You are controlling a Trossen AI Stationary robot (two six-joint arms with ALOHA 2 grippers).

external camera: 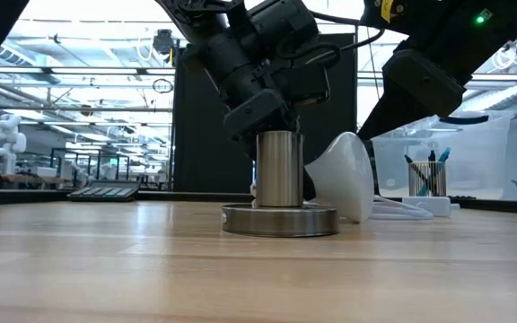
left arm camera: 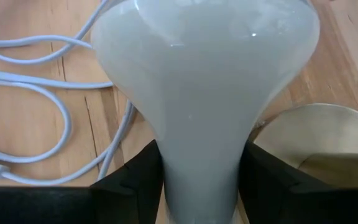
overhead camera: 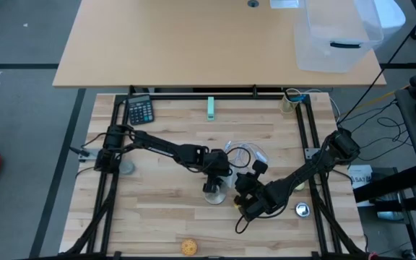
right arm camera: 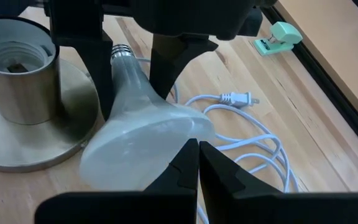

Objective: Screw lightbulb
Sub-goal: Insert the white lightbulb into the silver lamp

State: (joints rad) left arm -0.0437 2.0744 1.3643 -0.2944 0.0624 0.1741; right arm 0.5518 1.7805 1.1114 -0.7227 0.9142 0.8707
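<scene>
White lightbulb (right arm camera: 138,134) lies tilted beside the brass socket (right arm camera: 17,71), its neck between my open left fingers (left arm camera: 135,183); my right fingers (right arm camera: 194,165) sit together nearby.

Frosted white lightbulb (right arm camera: 143,134) with a silver screw base; brushed brass lamp socket (right arm camera: 18,78); white cord (right arm camera: 247,134); mint-green stapler (right arm camera: 277,36); pale striped wood counter (overhead camera: 165,195); black claws.

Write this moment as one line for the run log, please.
left gripper: part open around lightbulb neck | lightbulb: tilted beside socket, not screwed in | right gripper: shut, near globe
</scene>
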